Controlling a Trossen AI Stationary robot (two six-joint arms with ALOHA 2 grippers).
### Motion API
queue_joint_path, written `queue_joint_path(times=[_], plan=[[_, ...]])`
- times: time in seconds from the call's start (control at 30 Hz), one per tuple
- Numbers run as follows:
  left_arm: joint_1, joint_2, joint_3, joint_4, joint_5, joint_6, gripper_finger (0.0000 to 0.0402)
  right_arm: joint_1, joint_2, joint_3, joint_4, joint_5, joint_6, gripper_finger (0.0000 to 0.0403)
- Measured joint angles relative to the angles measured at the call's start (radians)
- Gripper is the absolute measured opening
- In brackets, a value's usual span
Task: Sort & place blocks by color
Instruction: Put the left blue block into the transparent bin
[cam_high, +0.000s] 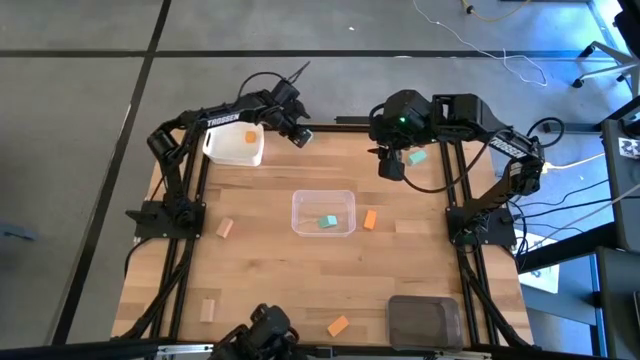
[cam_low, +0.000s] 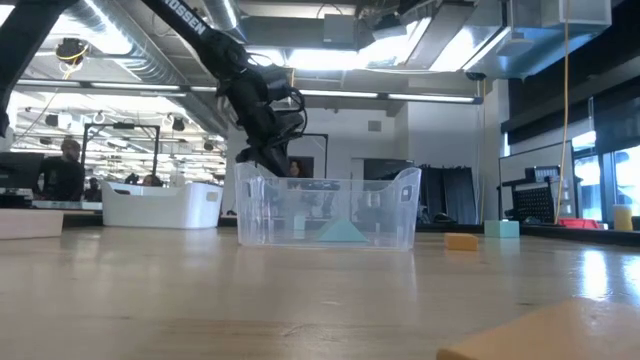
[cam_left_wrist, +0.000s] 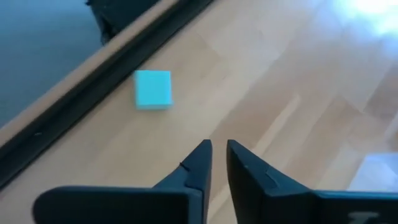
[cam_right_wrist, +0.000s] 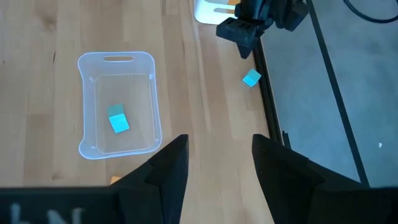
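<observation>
My left gripper hovers at the table's far edge beside the white tub, shut to a narrow slit and empty. A teal block lies on the wood just ahead of it, near the edge rail. My right gripper is open and empty, raised over the far right part of the table. The clear tub holds one teal block. An orange block sits in the white tub. Another teal block lies by the right gripper.
An orange block lies right of the clear tub and another near the front edge. Tan blocks lie on the left half. A dark grey tub stands at the near right corner. People show in the room behind.
</observation>
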Motion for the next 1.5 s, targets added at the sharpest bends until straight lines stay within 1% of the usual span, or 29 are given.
queue_joint_path(times=[0.23, 0.33, 0.4, 0.57, 0.77, 0.97, 1.13, 1.17, 1.3, 1.43, 1.5], plan=[[0.019, 0.0, 0.0, -0.009, -0.016, -0.151, 0.0096, 0.0, 0.0, 0.0, 0.001, 0.0, -0.001, 0.0178], [0.026, 0.0, 0.0, -0.009, -0.014, -0.207, 0.0106, 0.0, 0.0, 0.0, 0.002, 0.0, -0.001, 0.0178], [0.026, 0.0, 0.0, -0.008, 0.001, -0.217, 0.0107, 0.0, 0.0, 0.0, 0.013, 0.0, -0.001, 0.0178], [0.016, 0.0, 0.0, -0.007, 0.076, -0.215, 0.0106, 0.0, 0.0, 0.0, 0.029, 0.0, -0.001, 0.0178], [0.007, 0.0, 0.0, 0.004, 0.146, -0.136, 0.0108, 0.0, 0.0, 0.0, 0.035, 0.0, -0.001, 0.0178], [0.004, 0.001, 0.0, 0.014, 0.295, -0.138, 0.0108, 0.0, 0.0, 0.0, 0.042, 0.0, -0.002, 0.0178], [0.009, 0.001, 0.006, 0.04, 0.35, -0.137, 0.0108, 0.0, 0.0, 0.0, 0.041, 0.0, -0.002, 0.0178], [0.009, 0.002, 0.012, 0.039, 0.348, -0.137, 0.0108, 0.0, 0.0, 0.0, 0.042, 0.0, -0.002, 0.0178], [0.007, 0.002, 0.053, 0.026, 0.271, -0.097, 0.0108, 0.0, 0.0, 0.0, 0.041, 0.0, -0.002, 0.0178], [-0.027, 0.002, 0.111, 0.01, 0.206, 0.072, 0.0109, 0.0, 0.0, 0.0, 0.041, 0.0, -0.002, 0.0178], [-0.048, 0.002, 0.143, -0.037, 0.167, 0.143, 0.0116, 0.0, 0.0, 0.0, 0.041, 0.0, -0.002, 0.0178]])
